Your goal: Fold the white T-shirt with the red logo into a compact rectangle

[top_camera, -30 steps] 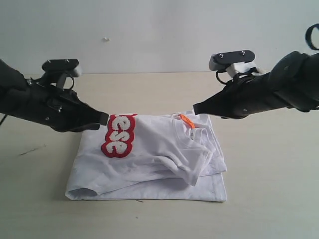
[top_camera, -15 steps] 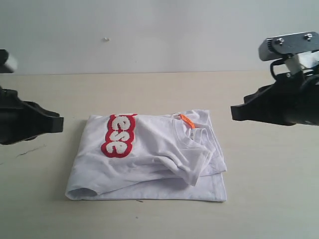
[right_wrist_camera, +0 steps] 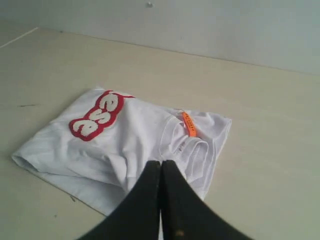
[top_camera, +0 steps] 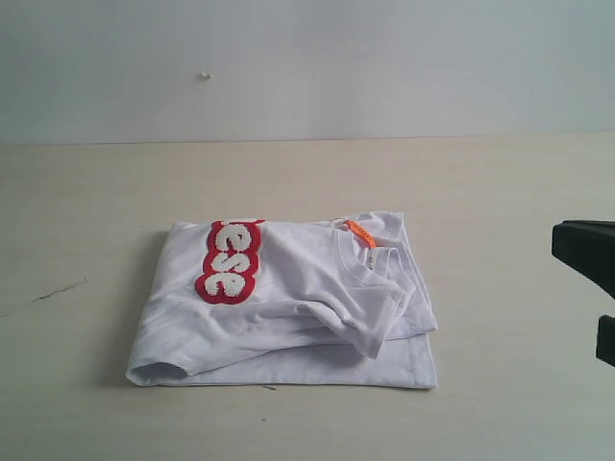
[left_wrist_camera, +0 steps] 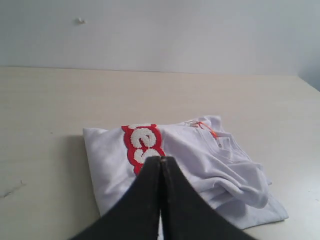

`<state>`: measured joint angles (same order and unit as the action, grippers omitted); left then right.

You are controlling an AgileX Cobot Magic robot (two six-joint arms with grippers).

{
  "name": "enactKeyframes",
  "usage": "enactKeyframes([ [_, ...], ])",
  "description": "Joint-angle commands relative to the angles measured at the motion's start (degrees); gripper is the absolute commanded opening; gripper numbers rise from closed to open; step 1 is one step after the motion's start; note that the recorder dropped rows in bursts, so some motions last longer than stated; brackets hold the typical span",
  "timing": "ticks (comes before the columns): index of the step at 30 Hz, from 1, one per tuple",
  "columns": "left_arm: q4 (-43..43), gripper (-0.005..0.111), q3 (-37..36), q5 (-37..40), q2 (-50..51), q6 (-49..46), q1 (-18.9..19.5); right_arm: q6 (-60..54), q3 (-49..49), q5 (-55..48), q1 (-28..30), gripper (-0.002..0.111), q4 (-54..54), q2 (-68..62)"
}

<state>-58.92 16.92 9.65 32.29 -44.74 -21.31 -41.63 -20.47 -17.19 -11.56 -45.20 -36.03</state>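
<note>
The white T-shirt [top_camera: 288,307] lies folded into a rough rectangle on the table, also seen in the left wrist view [left_wrist_camera: 210,170] and the right wrist view [right_wrist_camera: 125,145]. Part of the red logo [top_camera: 229,261] with fuzzy white letters shows on its top left [left_wrist_camera: 142,147] [right_wrist_camera: 95,116]. The collar with an orange neck tag [top_camera: 361,233] sits at the back right. My left gripper [left_wrist_camera: 160,159] is shut and empty, drawn back from the shirt and out of the exterior view. My right gripper [right_wrist_camera: 161,162] is shut and empty; only a dark piece of that arm [top_camera: 586,252] shows at the exterior view's right edge.
The shirt rests on a pale wooden table [top_camera: 500,182] backed by a plain light wall [top_camera: 307,67]. A sleeve fold [top_camera: 384,322] bulges on the shirt's right side. A small dark mark [top_camera: 58,288] lies on the table to the left.
Both arms have pulled back from the shirt's far edge, left arm out of the exterior view, right arm almost out. The shirt has stayed where it was.
</note>
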Motion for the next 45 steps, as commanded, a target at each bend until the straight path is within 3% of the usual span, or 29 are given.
enactKeyframes([
  [1, -0.1, 0.000, -0.7, 4.1, -2.9, -0.2, 0.1, -0.1, 0.3, -1.0, 0.3, 0.000, 0.2, 2.0],
  [17, -0.1, 0.000, -0.7, 4.6, -3.3, -0.2, 0.1, -0.3, 0.3, -0.6, 0.3, 0.000, 0.2, 2.0],
  [31, 1.1, 0.000, -0.7, 4.0, -14.1, -0.2, 13.4, -0.3, 0.3, -0.6, 0.3, 0.000, 0.2, 2.0],
  [45, 2.2, 0.000, -1.0, 0.8, -21.0, 2.9, 13.9, -0.3, 0.3, -0.6, 0.3, 0.000, 0.2, 2.0],
])
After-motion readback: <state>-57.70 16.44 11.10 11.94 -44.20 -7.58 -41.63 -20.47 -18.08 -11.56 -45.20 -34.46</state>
